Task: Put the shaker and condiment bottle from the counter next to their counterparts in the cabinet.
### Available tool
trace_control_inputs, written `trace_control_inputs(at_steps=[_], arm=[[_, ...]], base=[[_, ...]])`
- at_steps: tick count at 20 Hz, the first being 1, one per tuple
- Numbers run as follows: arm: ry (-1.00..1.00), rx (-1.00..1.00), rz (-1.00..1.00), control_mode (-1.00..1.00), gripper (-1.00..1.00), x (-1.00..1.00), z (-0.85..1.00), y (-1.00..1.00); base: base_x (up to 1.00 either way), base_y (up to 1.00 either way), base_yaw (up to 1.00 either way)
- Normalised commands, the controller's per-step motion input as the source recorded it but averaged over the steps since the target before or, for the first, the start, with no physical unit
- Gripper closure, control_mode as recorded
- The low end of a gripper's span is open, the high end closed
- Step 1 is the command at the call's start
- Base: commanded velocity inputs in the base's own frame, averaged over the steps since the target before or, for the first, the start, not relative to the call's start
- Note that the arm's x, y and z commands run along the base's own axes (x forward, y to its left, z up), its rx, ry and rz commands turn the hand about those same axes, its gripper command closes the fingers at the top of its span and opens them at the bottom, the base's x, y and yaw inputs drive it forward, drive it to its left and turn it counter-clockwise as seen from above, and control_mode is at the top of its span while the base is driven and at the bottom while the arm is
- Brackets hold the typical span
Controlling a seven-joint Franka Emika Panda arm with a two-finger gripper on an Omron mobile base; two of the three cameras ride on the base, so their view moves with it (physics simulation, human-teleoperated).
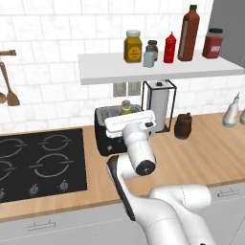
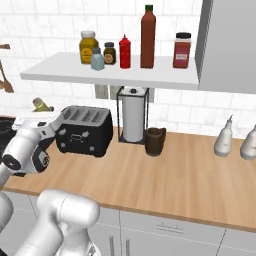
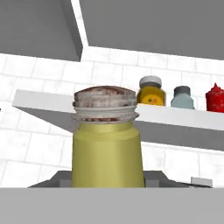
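My gripper [image 1: 127, 114] is shut on the small yellow-green shaker [image 1: 126, 106], holding it in the air above the black toaster [image 1: 102, 130] and below the shelf. In the hand view the shaker [image 3: 107, 151] stands close up, grey cap on top, with my grey fingers hiding its base. In the right base view the shaker [image 2: 42, 105] tilts just left of the toaster [image 2: 82, 130]. The tall dark-red condiment bottle [image 1: 188, 33] stands on the white shelf [image 1: 201, 69], right of the short red squeeze bottle [image 1: 170, 48]. The pale blue shaker [image 1: 149, 57] stands left of that squeeze bottle.
Also on the shelf are a mustard-yellow jar [image 1: 133, 46], a small dark jar [image 1: 153, 47] and a squat red jar [image 1: 213, 43]. A paper towel holder [image 1: 160, 103], a brown mug [image 1: 183, 126] and white bottles [image 1: 231, 112] stand on the wooden counter [image 1: 201, 153]. A stove [image 1: 40, 162] lies at the left.
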Motion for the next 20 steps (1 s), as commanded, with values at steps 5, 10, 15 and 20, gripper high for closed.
trace_control_inputs(at_steps=[5, 10, 15, 20], arm=[[0.02, 0.29, -0.17, -1.0, 1.0, 0.0, 0.46, -0.01], [0.0, 0.23, -0.2, -1.0, 1.0, 0.0, 0.31, 0.0], [0.02, 0.03, -0.02, -1.0, 1.0, 0.0, 0.03, 0.0], [0.0, 0.16, -0.02, -1.0, 1.0, 0.0, 0.82, 0.0]], base=[[0.0, 0.0, 0.0], [0.0, 0.0, 0.0], [0.0, 0.0, 0.0], [0.0, 0.0, 0.0]])
